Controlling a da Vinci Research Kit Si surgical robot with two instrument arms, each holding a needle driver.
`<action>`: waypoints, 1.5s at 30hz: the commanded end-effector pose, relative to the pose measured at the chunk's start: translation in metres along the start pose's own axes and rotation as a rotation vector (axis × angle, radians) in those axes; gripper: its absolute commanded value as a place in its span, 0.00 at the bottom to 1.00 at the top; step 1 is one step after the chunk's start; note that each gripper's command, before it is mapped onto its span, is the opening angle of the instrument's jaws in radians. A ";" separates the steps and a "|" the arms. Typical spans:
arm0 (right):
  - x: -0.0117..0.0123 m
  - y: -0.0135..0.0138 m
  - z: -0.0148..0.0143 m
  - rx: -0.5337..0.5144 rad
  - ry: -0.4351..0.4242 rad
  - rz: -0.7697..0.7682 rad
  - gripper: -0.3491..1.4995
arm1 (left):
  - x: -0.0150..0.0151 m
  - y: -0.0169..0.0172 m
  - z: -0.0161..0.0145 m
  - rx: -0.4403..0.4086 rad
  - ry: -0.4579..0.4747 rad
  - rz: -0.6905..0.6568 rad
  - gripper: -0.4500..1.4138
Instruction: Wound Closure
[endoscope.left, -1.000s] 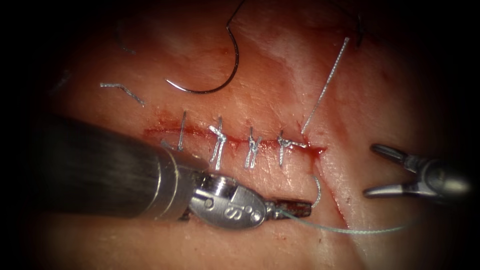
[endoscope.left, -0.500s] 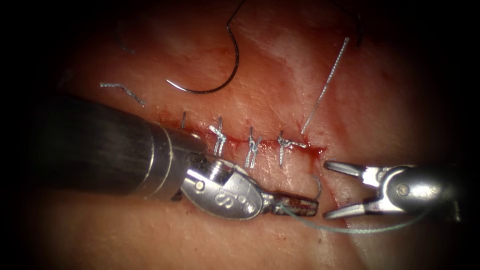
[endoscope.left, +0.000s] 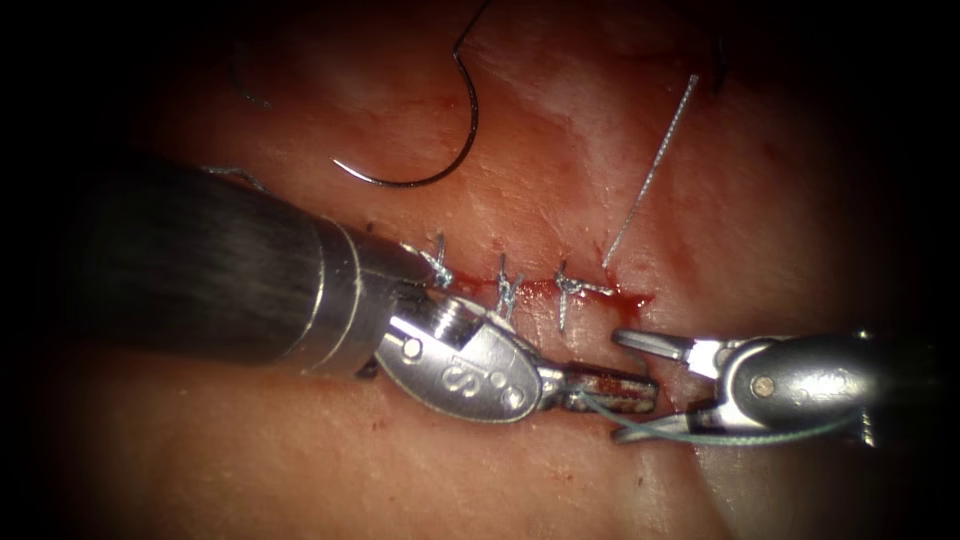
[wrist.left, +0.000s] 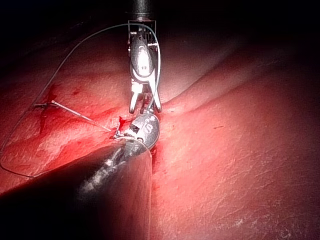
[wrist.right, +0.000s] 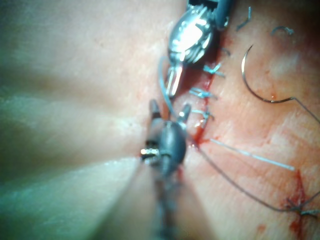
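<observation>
Our left end effector (endoscope.left: 610, 390) is clamped on thin, limp thread (endoscope.left: 700, 440); right end effector (endoscope.left: 640, 390) gapes empty just beside. Stiff needle (endoscope.left: 440, 170) lies free on tissue (endoscope.left: 300, 470), beyond both.

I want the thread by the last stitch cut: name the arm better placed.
Right, probably: the right hand, open, straddles the pale green thread just beyond the left hand, shut on that thread below the cut; only the right cuts. The curved steel needle lies free on the tissue above.
</observation>
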 end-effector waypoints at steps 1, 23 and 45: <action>0.0000 -0.0001 0.0014 -0.010 0.021 0.002 0.58 | -0.0007 0.0000 0.0006 -0.002 0.001 0.001 0.00; -0.0022 0.0007 0.0020 -0.005 0.000 -0.023 0.00 | -0.0001 -0.0003 -0.0002 0.000 0.002 -0.003 0.00; -0.0034 0.0010 0.0025 0.004 -0.057 0.042 0.00 | 0.0013 0.0000 -0.0003 0.074 -0.085 -0.329 0.86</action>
